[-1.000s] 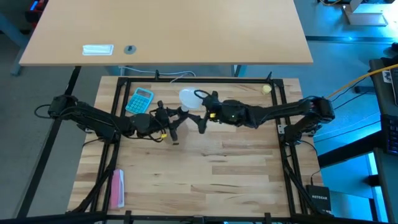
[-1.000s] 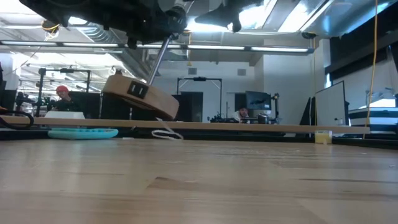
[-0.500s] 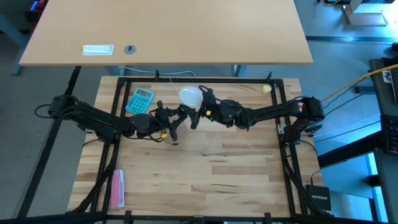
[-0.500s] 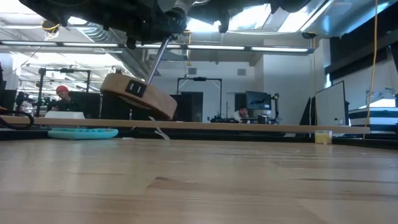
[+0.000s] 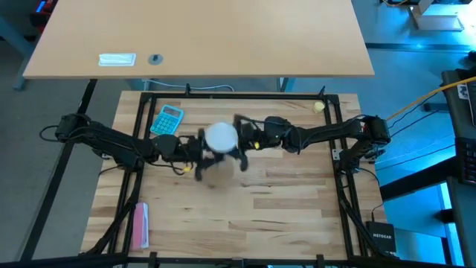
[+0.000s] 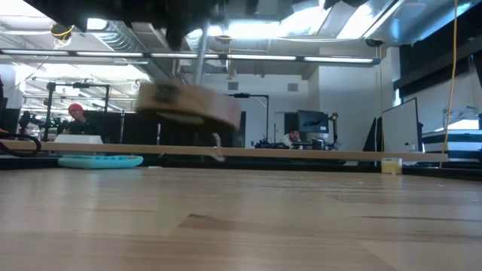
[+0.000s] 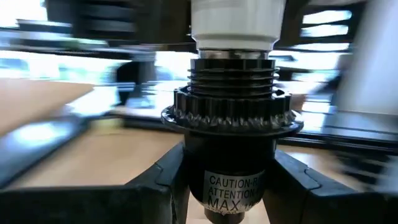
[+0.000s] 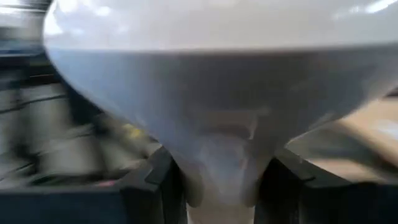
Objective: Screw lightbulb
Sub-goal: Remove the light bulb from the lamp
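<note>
- Left gripper (image 7: 227, 186) clamped tight on the black socket (image 7: 231, 162), fingers (image 7: 158, 186) pressing its body from both sides.
- Socket held up off the table (image 5: 282, 216), near the middle of its back half; warning label partly readable in the left wrist view.
- Bulb (image 5: 221, 137) seated in the socket's top, white dome facing up in the high view, silvery threads (image 7: 233, 71) partly showing above the socket's toothed collar.
- Right gripper (image 8: 221, 180) closed around the bulb's narrow neck, just under the dome (image 8: 217, 93), reaching in from the right side.
- Wooden disc (image 6: 188, 105) blurred in the low view, hanging in the air above the table.
- Blue calculator (image 5: 168, 119) lying behind the left arm; small yellow roll (image 5: 318, 106) near the back right corner.
</note>
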Robot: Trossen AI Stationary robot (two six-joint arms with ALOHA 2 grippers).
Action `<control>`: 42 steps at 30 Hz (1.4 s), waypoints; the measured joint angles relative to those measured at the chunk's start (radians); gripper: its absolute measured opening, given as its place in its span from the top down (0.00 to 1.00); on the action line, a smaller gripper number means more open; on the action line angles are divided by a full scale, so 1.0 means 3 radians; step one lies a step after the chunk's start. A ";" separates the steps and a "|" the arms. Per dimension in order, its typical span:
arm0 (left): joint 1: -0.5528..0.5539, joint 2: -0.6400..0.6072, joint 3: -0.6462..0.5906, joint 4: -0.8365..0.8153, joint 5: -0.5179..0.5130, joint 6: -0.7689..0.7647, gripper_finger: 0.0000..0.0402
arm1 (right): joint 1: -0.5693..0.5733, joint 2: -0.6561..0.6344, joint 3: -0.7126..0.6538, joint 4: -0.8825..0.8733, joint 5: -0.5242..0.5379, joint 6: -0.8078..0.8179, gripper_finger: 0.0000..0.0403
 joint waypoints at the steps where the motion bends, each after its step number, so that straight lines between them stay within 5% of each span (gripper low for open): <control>1: 0.0016 -0.0015 0.0000 0.0009 0.0299 -0.0045 0.66 | -0.0024 0.0000 0.0002 0.0020 -0.0347 -0.0015 0.60; 3: 0.0069 -0.0023 0.0000 0.0042 0.0889 -0.0175 0.66 | -0.0062 0.0000 0.0016 0.0043 -0.1117 -0.0051 0.60; 5: 0.0120 -0.0023 0.0000 0.0110 0.1299 -0.0369 0.66 | -0.0064 0.0006 0.0040 0.0067 -0.1489 -0.0099 0.60; 9: 0.0179 -0.0007 0.0000 0.0202 0.1505 -0.0402 0.66 | -0.0068 0.0006 0.0050 0.0114 -0.1568 -0.0203 0.60; 14: 0.0198 -0.0007 0.0000 0.0173 0.1430 -0.0428 0.66 | -0.0051 0.0002 0.0047 0.0052 -0.1241 -0.0145 0.60; 18: 0.0196 -0.0007 -0.0002 0.0137 0.1174 -0.0381 0.66 | -0.0053 -0.0018 0.0047 -0.0066 -0.1058 -0.0032 0.58; 22: 0.0199 -0.0009 -0.0005 0.0159 0.0702 -0.0293 0.66 | -0.0126 -0.0227 0.0043 -0.0758 -0.0869 0.0028 0.29; 27: 0.0198 -0.0009 0.0000 0.0183 0.0169 -0.0148 0.66 | -0.0162 -0.0684 0.0041 -0.1844 0.0108 0.0050 0.04; 31: 0.0191 -0.0009 0.0000 0.0172 -0.0362 0.0045 0.66 | -0.0112 -0.0812 -0.0013 -0.2179 0.0992 0.0167 0.08; 34: 0.0195 -0.0009 0.0000 0.0157 -0.0711 0.0164 0.66 | -0.0030 -0.0772 -0.0206 -0.1660 0.1658 0.0408 0.13; 42: 0.0193 -0.0009 0.0000 0.0000 -0.1260 0.0263 0.66 | 0.0013 -0.0303 -0.0338 -0.0009 0.1561 0.0371 0.21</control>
